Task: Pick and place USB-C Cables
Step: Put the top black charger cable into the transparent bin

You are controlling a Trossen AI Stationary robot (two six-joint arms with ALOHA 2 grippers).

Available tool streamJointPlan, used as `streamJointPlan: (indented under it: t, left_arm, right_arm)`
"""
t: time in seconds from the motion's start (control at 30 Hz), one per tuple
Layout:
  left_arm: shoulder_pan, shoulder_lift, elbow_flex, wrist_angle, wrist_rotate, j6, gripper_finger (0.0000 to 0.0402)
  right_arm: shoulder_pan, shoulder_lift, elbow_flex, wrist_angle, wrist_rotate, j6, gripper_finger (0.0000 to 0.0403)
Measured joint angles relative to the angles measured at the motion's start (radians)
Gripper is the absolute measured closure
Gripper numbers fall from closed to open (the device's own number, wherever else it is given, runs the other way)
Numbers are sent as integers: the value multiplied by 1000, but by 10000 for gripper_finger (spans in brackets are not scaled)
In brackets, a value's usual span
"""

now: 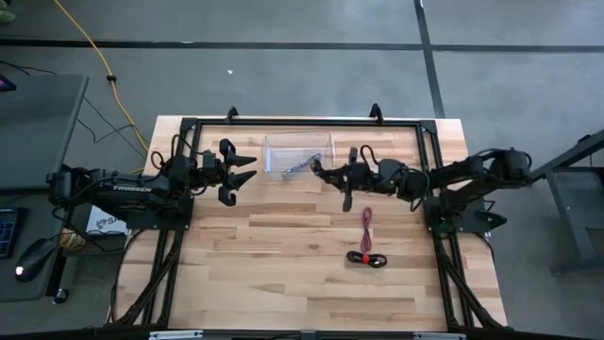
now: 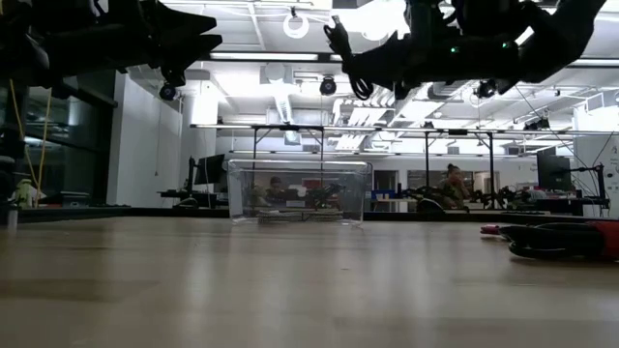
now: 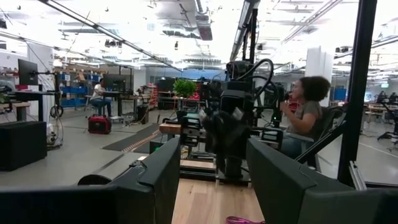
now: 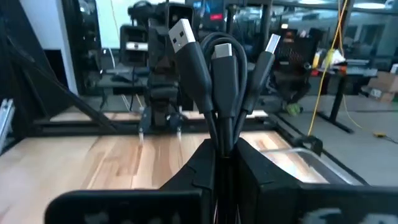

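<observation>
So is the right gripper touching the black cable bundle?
Touching: in the right wrist view the right gripper is clamped on the black cable bundle, which rises from between its fingers.

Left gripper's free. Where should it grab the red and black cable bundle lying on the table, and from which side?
Judging by the high view, take the red and black cable bundle across its middle, coming straight down. It lies flat as a narrow coil; one end of the pink cable reaches right up to its middle. The open left gripper should span it.
</observation>
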Motion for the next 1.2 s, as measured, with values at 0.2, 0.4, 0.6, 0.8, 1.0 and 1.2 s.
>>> streamJointPlan:
  t: [0.2, 0.4, 0.6, 0.8, 1.0, 1.2]
  left_arm:
    - [0, 0, 0, 0, 0, 0, 236]
    - [0, 0, 0, 0, 0, 0, 236]
    - [0, 0, 0, -5, 0, -49, 236]
    - [0, 0, 0, 0, 0, -45, 236]
    - [0, 0, 0, 9, -1, -52, 236]
    - [0, 0, 0, 9, -3, -53, 236]
  right_arm:
    - [-17, 23, 0, 28, -22, 14, 389]
    - [-17, 23, 0, 36, -22, 8, 388]
    - [-17, 23, 0, 35, -22, 8, 388]
    - [-17, 23, 16, 43, -22, 14, 388]
    - [-21, 23, 264, -306, 28, -45, 391]
    - [-93, 117, 588, -795, 162, -20, 391]
